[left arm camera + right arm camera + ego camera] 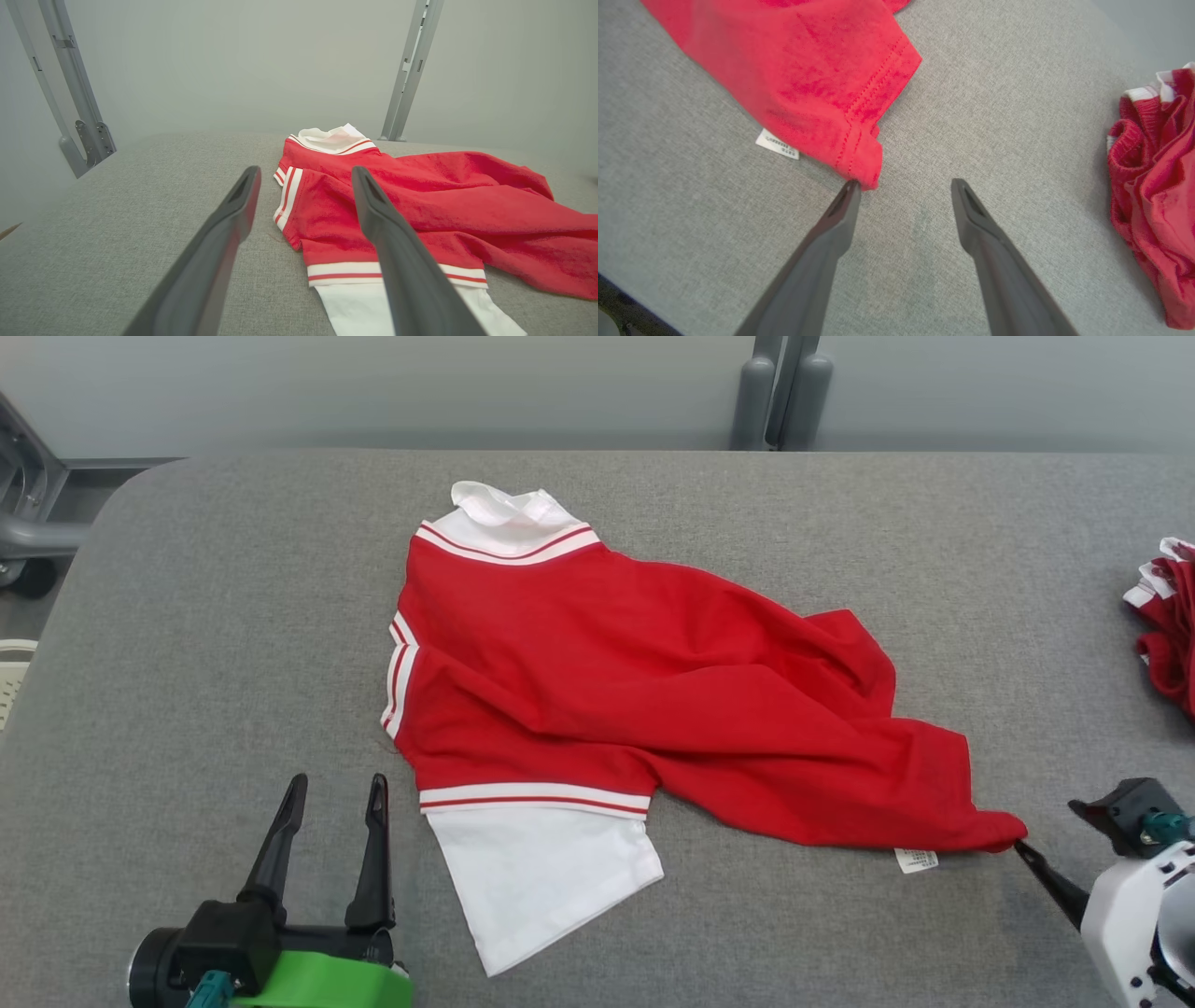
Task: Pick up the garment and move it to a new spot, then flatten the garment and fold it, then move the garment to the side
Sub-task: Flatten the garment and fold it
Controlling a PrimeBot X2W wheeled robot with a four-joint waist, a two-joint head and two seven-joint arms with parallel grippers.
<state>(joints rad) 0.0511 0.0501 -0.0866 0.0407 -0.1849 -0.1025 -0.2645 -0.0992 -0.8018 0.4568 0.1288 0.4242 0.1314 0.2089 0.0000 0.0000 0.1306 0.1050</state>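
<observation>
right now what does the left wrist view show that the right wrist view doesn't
Left wrist view: the left gripper, open, facing the white far sleeve end, the striped collar and grey frame posts behind the table.
Right wrist view: the right gripper, open, with one fingertip at the hem corner, the white care label, and a crumpled red pile off to the side.
Shared: the red garment lying on the grey padded table.

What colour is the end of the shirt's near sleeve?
White sleeve end, clearest in the head view.
</observation>
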